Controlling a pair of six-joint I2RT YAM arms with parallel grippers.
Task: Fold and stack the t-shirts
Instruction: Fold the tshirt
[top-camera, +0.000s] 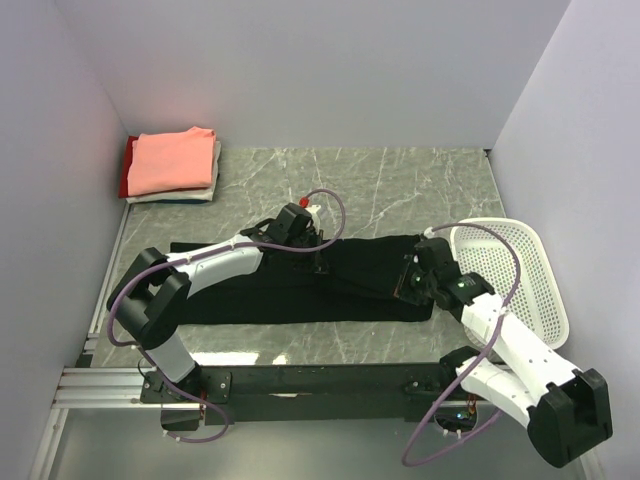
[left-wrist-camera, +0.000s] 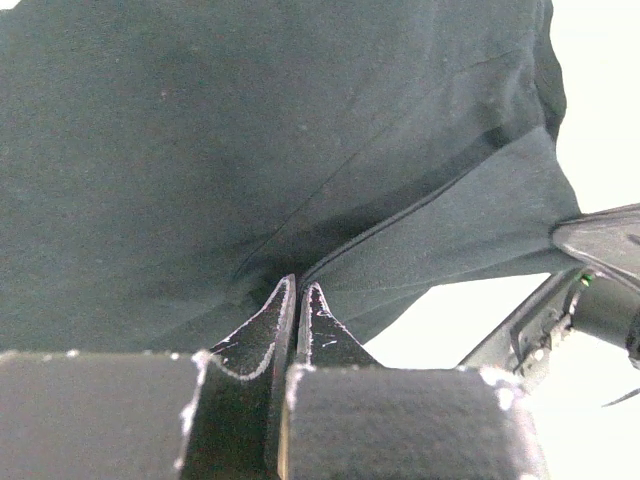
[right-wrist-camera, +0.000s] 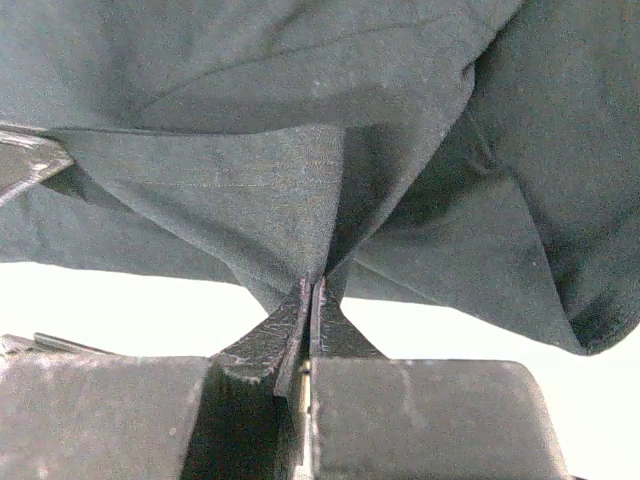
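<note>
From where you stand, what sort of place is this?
Probably a robot test booth: plain pale walls enclose a marble-patterned table, robot arms are mounted at its near edge, and folded t-shirts are stacked in the far corner.

Inside a robotics lab test cell, plain white partition walls (top-camera: 300, 70) boxed in a marble-patterned table (top-camera: 400, 180), where a left arm (top-camera: 215, 262) and a right arm (top-camera: 500, 340) stood mounted on a black beam (top-camera: 320, 380) beside aluminium rails (top-camera: 100, 385).
</note>
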